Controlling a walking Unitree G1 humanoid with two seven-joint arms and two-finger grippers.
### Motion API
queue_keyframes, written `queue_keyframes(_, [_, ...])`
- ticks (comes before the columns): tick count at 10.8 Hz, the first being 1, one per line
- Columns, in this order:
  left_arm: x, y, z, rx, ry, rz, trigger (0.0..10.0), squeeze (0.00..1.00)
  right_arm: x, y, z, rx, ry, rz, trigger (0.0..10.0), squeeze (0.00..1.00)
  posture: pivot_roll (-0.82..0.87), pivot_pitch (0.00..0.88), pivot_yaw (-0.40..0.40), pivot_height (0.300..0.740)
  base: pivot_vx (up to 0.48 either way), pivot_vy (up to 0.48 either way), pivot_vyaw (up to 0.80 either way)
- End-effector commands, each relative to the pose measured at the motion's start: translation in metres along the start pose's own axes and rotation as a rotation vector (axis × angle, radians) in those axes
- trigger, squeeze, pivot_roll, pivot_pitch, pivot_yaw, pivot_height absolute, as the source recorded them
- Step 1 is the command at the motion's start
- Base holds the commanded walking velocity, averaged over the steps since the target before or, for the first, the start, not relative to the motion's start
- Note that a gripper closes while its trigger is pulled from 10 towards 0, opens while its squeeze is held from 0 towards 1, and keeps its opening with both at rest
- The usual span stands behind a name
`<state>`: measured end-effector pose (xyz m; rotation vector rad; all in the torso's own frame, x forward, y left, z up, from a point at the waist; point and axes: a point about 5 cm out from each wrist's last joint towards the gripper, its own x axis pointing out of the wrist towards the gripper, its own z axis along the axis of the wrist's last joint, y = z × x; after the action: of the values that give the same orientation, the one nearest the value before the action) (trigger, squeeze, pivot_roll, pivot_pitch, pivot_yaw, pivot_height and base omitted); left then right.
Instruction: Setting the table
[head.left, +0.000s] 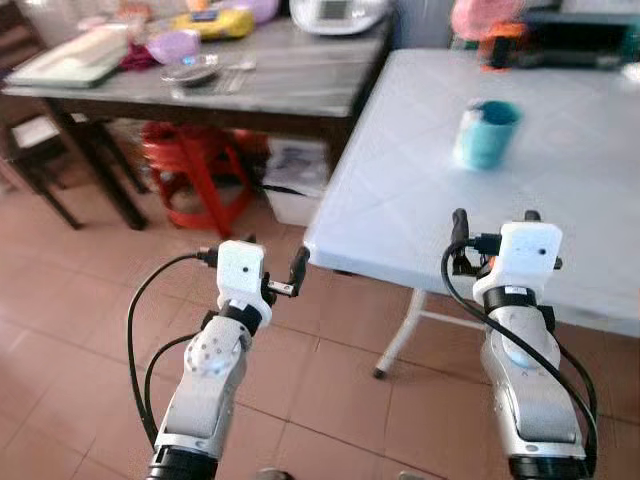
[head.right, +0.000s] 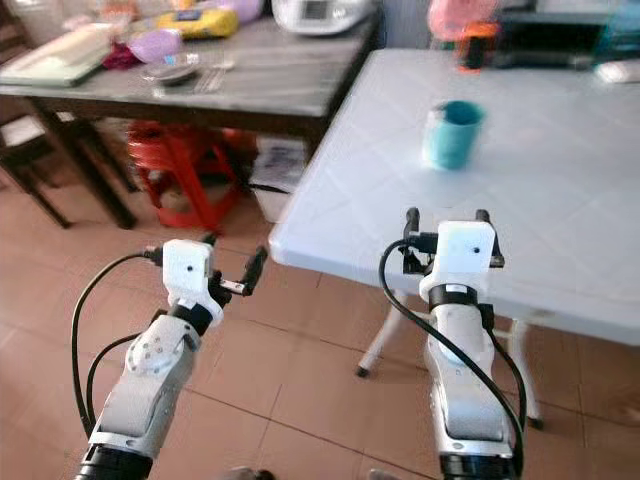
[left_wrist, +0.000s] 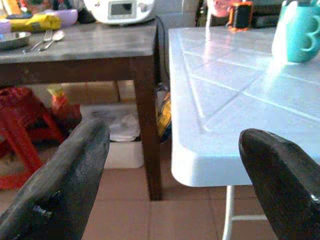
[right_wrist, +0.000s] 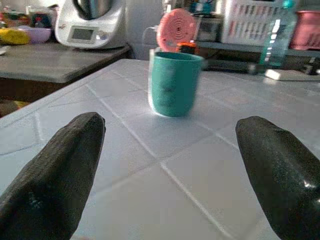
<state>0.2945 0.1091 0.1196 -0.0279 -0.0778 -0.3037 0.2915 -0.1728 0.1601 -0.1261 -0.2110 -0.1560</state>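
Note:
A teal cup (head.left: 487, 135) stands upright on the white plastic table (head.left: 420, 200), a little way in from its near edge. My right gripper (head.left: 495, 220) is open, held just over that near edge and pointing at the cup (right_wrist: 173, 84), well short of it. Off the table's left corner, above the floor, my left gripper (head.left: 275, 255) is open with nothing in it. Its wrist view looks past the table corner (left_wrist: 200, 170) to the cup (left_wrist: 300, 32). A steel plate (head.left: 190, 70) with a fork and spoon (left_wrist: 45, 40) lies on the dark wooden table (head.left: 290, 85) at the back left.
The wooden table also holds a white kitchen appliance (head.left: 335, 12), a purple bowl (head.left: 172, 45), a yellow pack (head.left: 212, 22) and a tray (head.left: 70, 58). A red stool (head.left: 195, 170) and a white box (head.left: 295, 195) sit beneath it. Clutter lines the white table's far edge.

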Motion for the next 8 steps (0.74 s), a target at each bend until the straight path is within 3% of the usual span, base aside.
queue_keyframes(1, [-0.0027,0.0096,-0.0005,0.01,0.002,0.018,10.0,0.0,-0.0011,0.0072,0.0062,0.016,-0.022,0.013,10.0,0.0,-0.01,0.119,0.11,0.74,0.0,0.0,0.0])
queue_keyframes(5, [-0.0047,0.0025,0.0006,-0.042,-0.011,-0.057,10.0,0.0,-0.0026,0.0056,0.003,0.018,-0.005,0.003,10.0,0.0,-0.01,0.125,0.108,0.74,0.0,0.0,0.0])
queue_keyframes(8, [-0.0044,0.0014,0.0009,-0.059,-0.009,-0.08,10.0,0.0,-0.0009,0.01,0.0056,0.019,-0.014,0.017,10.0,0.0,-0.01,0.124,0.107,0.74,0.307,0.0,0.0])
